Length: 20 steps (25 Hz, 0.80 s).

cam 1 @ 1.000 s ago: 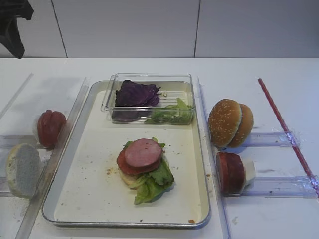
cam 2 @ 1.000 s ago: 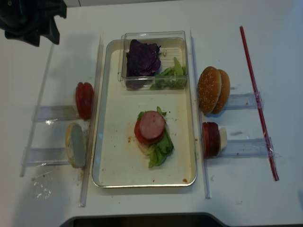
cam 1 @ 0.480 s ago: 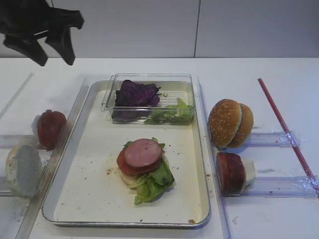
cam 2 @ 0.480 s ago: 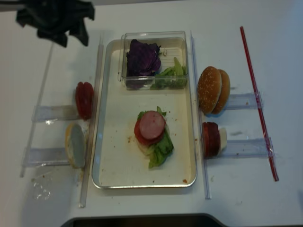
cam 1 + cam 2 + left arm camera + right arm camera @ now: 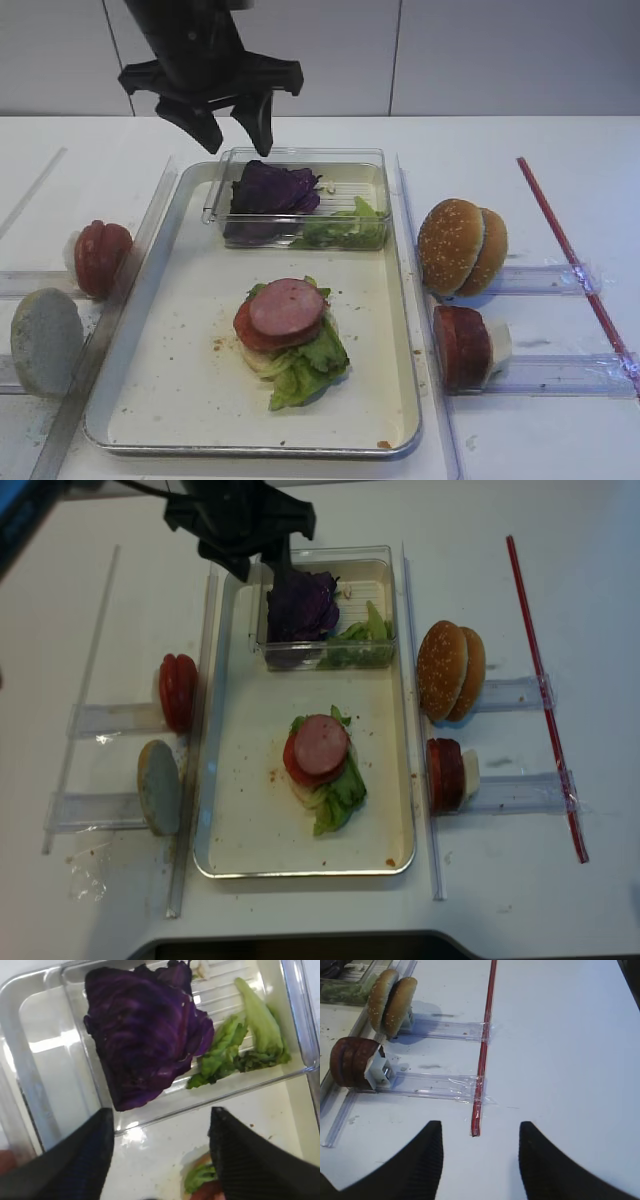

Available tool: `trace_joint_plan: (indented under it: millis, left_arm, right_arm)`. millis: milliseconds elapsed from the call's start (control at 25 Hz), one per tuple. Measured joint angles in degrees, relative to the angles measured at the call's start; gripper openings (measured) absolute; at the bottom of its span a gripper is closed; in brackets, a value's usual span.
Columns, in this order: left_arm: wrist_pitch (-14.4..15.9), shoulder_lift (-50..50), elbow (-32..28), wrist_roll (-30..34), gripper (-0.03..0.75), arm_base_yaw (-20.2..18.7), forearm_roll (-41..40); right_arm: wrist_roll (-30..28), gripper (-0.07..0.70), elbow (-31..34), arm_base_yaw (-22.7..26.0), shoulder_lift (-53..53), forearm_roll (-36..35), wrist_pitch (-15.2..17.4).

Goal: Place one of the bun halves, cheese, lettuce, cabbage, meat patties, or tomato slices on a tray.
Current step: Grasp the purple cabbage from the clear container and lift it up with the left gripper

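We have the left gripper poised above the clear plastic box that sits at the far end of the tray. Its fingers stand well apart and hold nothing. The cabbage, a dark purple crinkled leaf, lies in the left part of that box, directly beneath the spread fingers in the left wrist view. The lettuce lies in the right part of the same box, touching the cabbage along its edge.

Probable next step, in our judgement: descend and grasp the cabbage.

Hazards we identify:

- Box wall contact. The near finger lines up close to the box wall nearest the stack. A descent at this position could land a fingertip on the rim, tipping or sliding the box.
- Double pick. The leaves touch. A closure too far right could lift lettuce together with cabbage.
- Weak grasp. The leaf lies crumpled in a thick heap. A shallow pinch could slip off or tear it.
- Stack disturbance. A meat slice rests on a tomato slice and lettuce at mid-tray. A low carry or an off-centre release could topple the stack.

The right gripper rests over bare table beyond the red strip, fingers apart and empty, clear of the bun halves. We expect no interference from it.
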<state>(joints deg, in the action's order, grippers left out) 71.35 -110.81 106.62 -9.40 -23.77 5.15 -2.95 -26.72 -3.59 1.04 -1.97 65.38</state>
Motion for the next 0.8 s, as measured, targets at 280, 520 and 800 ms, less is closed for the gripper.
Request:
trace_joint_plan:
  millis: [280,520,800]
  left_arm:
    - [-0.13,-3.45,2.9,-0.34,0.407,-0.77,-0.13]
    - [-0.13,-6.73,4.73,-0.34,0.421,-0.77,-0.27]
    - [-0.13,-11.21,9.2,-0.11,0.421,-0.95,-0.27]
  right_arm:
    - [0.0,0.382,0.0,0.0,0.0,0.0,0.0]
    - [0.0,0.382,0.0,0.0,0.0,0.0,0.0]
    - [-0.07,0.382,0.0,0.0,0.0,0.0,0.0]
